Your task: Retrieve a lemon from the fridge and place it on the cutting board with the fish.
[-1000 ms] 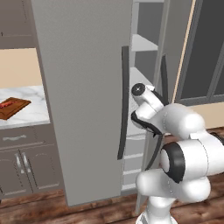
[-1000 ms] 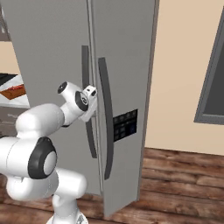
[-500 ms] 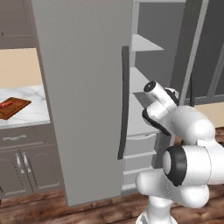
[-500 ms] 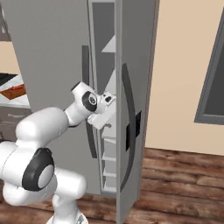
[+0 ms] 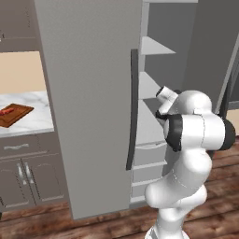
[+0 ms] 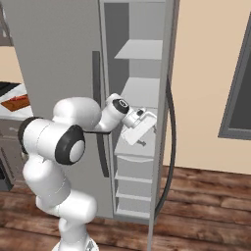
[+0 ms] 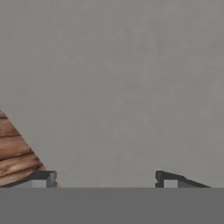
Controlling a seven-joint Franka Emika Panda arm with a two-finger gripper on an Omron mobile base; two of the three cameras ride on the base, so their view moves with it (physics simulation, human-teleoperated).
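The fridge (image 6: 59, 59) stands with its right door (image 6: 164, 122) swung wide, baring pale shelves (image 6: 139, 49) and drawers (image 6: 132, 169). The robot arm (image 5: 196, 130) reaches toward the opening, its gripper (image 6: 144, 132) by the door's inner edge, fingers (image 7: 41, 178) spread apart and holding nothing. On the marble counter (image 5: 28, 123) to the left, the cutting board (image 5: 14, 115) carries the red fish (image 5: 7, 111).
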